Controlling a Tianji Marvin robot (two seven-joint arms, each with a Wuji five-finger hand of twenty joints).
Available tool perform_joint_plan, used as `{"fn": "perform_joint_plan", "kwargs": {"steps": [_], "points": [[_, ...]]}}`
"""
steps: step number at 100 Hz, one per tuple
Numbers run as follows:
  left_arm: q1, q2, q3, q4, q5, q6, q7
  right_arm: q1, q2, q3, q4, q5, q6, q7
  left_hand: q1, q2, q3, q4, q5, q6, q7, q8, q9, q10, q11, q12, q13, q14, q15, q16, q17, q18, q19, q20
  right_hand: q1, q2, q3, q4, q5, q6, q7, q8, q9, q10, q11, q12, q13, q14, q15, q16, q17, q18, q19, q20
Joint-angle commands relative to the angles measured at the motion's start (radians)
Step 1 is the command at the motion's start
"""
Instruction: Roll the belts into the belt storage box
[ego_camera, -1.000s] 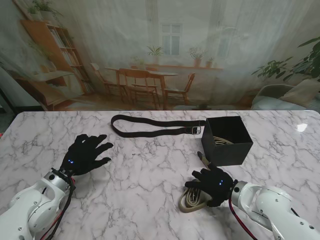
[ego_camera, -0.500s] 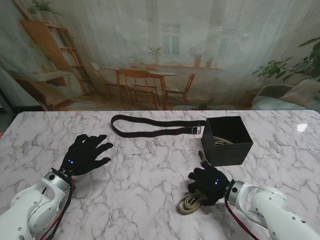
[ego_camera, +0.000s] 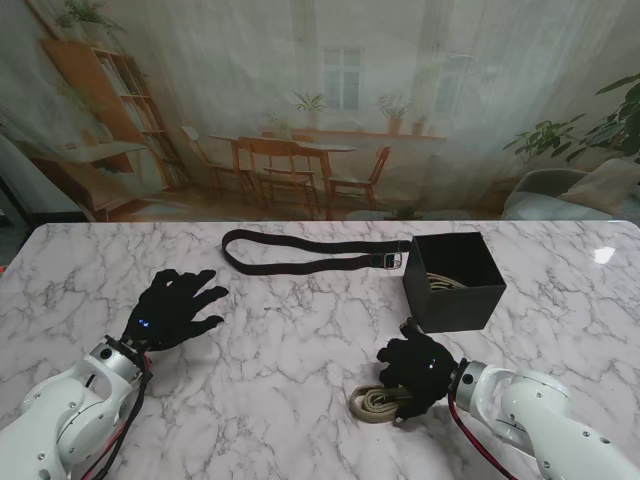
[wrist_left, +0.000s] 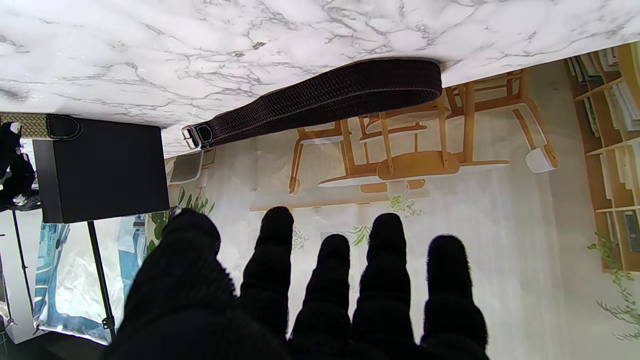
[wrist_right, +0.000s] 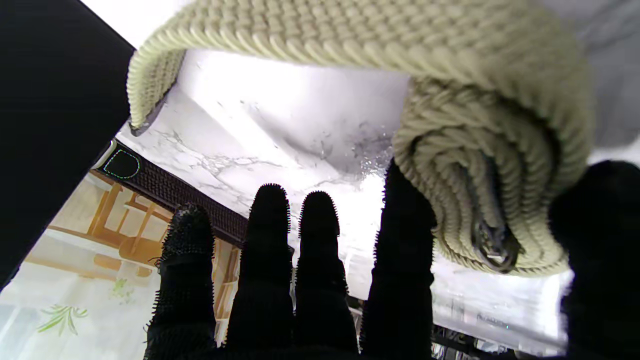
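A woven beige belt (ego_camera: 370, 403) lies partly rolled on the marble near me, right of centre. My right hand (ego_camera: 418, 368) rests over it. In the right wrist view the roll (wrist_right: 492, 200) sits pinched between thumb and a finger (wrist_right: 405, 250), with the loose strap (wrist_right: 350, 35) arching over it. The black belt storage box (ego_camera: 452, 283) stands just beyond that hand, another beige belt (ego_camera: 445, 281) inside. A black belt (ego_camera: 300, 255) lies stretched out at the far side, its buckle (ego_camera: 392, 260) by the box. My left hand (ego_camera: 175, 310) hovers above the table with fingers spread, holding nothing.
The marble table (ego_camera: 300, 340) reaches to a far edge just behind the black belt (wrist_left: 325, 95). The box (wrist_left: 100, 170) shows as a dark block in the left wrist view. A printed room backdrop hangs behind the table.
My right hand has shifted a little to the left and away from me over the beige belt. The roll has slid left and the loose tail by the box has shortened. The left hand is still.
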Motion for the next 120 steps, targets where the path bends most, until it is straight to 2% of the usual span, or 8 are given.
{"fn": "perform_joint_plan", "kwargs": {"steps": [1, 17, 44, 54, 64, 80, 97, 120], "points": [[-0.002, 0.0, 0.004, 0.002, -0.002, 0.0, -0.016, -0.018, 0.004, 0.005, 0.004, -0.01, -0.008, 0.008, -0.003, 0.044, -0.024, -0.019, -0.023, 0.014, -0.006, -0.003, -0.036, 0.006, 0.0, -0.009, -0.011, -0.004, 0.009, 0.004, -0.018, 0.009, -0.002, 0.009, 0.03, 0.055, 0.008, 0.081, -0.039, -0.037, -0.073, 0.046, -0.038, 0.03, -0.024, -0.006, -0.025, 0.024, -0.001, 0.008, -0.011, 0.02, -0.003, 0.013], [-0.002, 0.0, 0.004, 0.002, -0.001, 0.001, -0.014, -0.049, -0.004, 0.043, -0.026, 0.009, -0.025, 0.03, -0.007, 0.044, -0.024, -0.019, -0.024, 0.014, -0.007, -0.004, -0.036, 0.007, 0.0, -0.009, -0.012, -0.003, 0.009, 0.004, -0.018, 0.009, -0.002, 0.01, -0.019, 0.072, -0.054, 0.09, -0.21, 0.114, -0.213, 0.019, -0.083, 0.055, -0.028, -0.008, -0.042, 0.032, -0.009, 0.005, -0.02, 0.022, -0.012, 0.013], [0.001, 0.0, 0.001, 0.002, 0.0, 0.002, -0.007, -0.124, -0.024, 0.123, -0.096, 0.062, -0.059, 0.084, -0.01, 0.044, -0.023, -0.019, -0.024, 0.016, -0.007, -0.004, -0.035, 0.005, -0.001, -0.009, -0.012, -0.004, 0.009, 0.005, -0.018, 0.009, -0.002, 0.01, -0.011, 0.046, -0.051, 0.096, -0.32, 0.224, -0.31, -0.023, -0.141, 0.08, -0.032, -0.014, -0.073, 0.044, -0.026, -0.002, -0.029, 0.022, -0.023, 0.015], [0.003, -0.001, -0.001, 0.001, 0.0, 0.004, -0.005, -0.147, -0.034, 0.143, -0.095, 0.1, -0.049, 0.056, -0.011, 0.044, -0.023, -0.019, -0.024, 0.016, -0.008, -0.004, -0.036, 0.005, -0.001, -0.009, -0.013, -0.004, 0.008, 0.005, -0.017, 0.009, -0.002, 0.01, -0.004, 0.1, -0.066, 0.095, -0.329, 0.299, -0.342, -0.048, -0.13, 0.076, -0.01, -0.014, -0.05, 0.039, -0.014, -0.001, -0.005, 0.015, -0.011, 0.025], [0.004, -0.001, -0.001, 0.001, 0.002, 0.004, -0.004, -0.179, -0.048, 0.171, -0.099, 0.131, -0.003, 0.003, -0.01, 0.044, -0.023, -0.019, -0.024, 0.016, -0.008, -0.003, -0.036, 0.006, -0.001, -0.009, -0.011, -0.005, 0.009, 0.005, -0.017, 0.009, -0.002, 0.011, 0.033, 0.184, -0.113, 0.095, -0.272, 0.348, -0.308, -0.046, -0.098, 0.078, 0.012, -0.014, -0.022, 0.037, 0.003, 0.006, 0.024, 0.012, 0.01, 0.038], [0.004, -0.001, -0.002, 0.001, 0.003, 0.006, -0.002, -0.236, -0.066, 0.213, -0.124, 0.143, 0.129, -0.037, -0.008, 0.046, -0.023, -0.019, -0.023, 0.016, -0.007, -0.003, -0.036, 0.006, 0.0, -0.008, -0.011, -0.004, 0.01, 0.005, -0.016, 0.009, -0.001, 0.011, 0.05, 0.255, -0.103, 0.097, -0.138, 0.339, -0.244, -0.019, -0.021, 0.077, 0.041, -0.005, 0.029, 0.053, 0.037, 0.02, 0.061, 0.017, 0.044, 0.051], [0.004, 0.0, -0.002, 0.0, 0.002, 0.005, -0.005, -0.252, -0.083, 0.208, -0.114, 0.159, 0.301, -0.079, -0.009, 0.046, -0.024, -0.019, -0.022, 0.016, -0.006, -0.003, -0.037, 0.006, 0.0, -0.008, -0.012, -0.005, 0.009, 0.005, -0.016, 0.009, 0.0, 0.012, 0.085, 0.175, -0.052, 0.098, 0.016, 0.295, -0.154, 0.05, 0.096, 0.051, 0.055, 0.016, 0.109, 0.058, 0.095, 0.061, 0.096, 0.024, 0.089, 0.066], [0.004, 0.0, -0.002, -0.001, 0.002, 0.004, -0.007, -0.213, -0.09, 0.142, -0.055, 0.157, 0.472, -0.097, -0.011, 0.046, -0.025, -0.019, -0.02, 0.015, -0.005, -0.002, -0.037, 0.006, -0.001, -0.009, -0.013, -0.006, 0.009, 0.005, -0.017, 0.008, 0.0, 0.011, 0.047, 0.145, -0.051, 0.092, 0.099, 0.271, -0.122, 0.084, 0.187, 0.04, 0.057, 0.036, 0.183, 0.063, 0.134, 0.097, 0.137, 0.023, 0.127, 0.087]]}}
